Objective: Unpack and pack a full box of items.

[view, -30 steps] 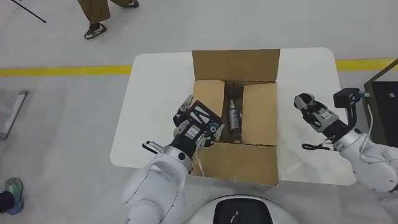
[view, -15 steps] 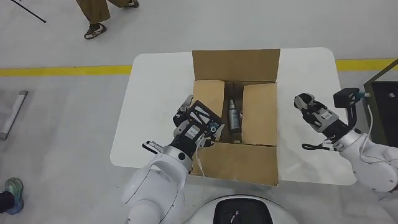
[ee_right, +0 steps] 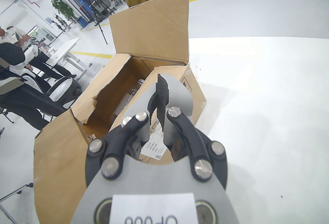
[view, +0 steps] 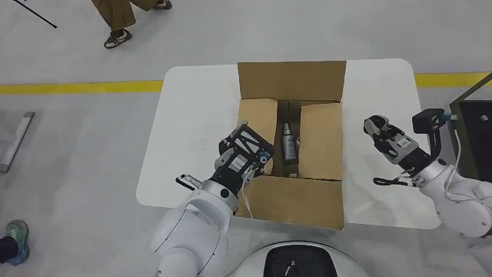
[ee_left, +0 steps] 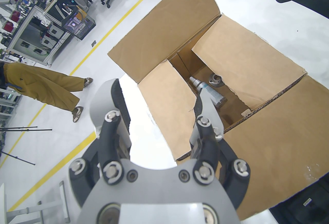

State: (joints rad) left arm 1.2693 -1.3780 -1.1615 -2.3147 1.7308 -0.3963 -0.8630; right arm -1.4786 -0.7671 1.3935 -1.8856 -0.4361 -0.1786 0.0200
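One cardboard box (view: 290, 145) stands in the middle of the white worktop (view: 192, 123), and I count four flaps on it. The flap at 12 o'clock stands up. The one at 6 o'clock is folded outward toward me. The two at 9 and 3 o'clock lean in over the opening and leave a narrow gap between them.

Through that gap I see two things on the box floor. One bottle (ee_left: 209, 92) lies on its side with its cap toward 12 o'clock. One round metal fitting (ee_left: 216, 79) sits just beside it, partly under the 3 o'clock flap.

My left pincer (view: 244, 148) hangs over the 9 o'clock flap near the box's 8 o'clock corner. Its two fingers are spread wide with nothing between them, one above the flap's outer side and the other above the gap.

My right pincer (view: 377, 128) is at the box's 3 o'clock, above bare worktop and apart from the cardboard. Its two fingers are pressed together with nothing in them.
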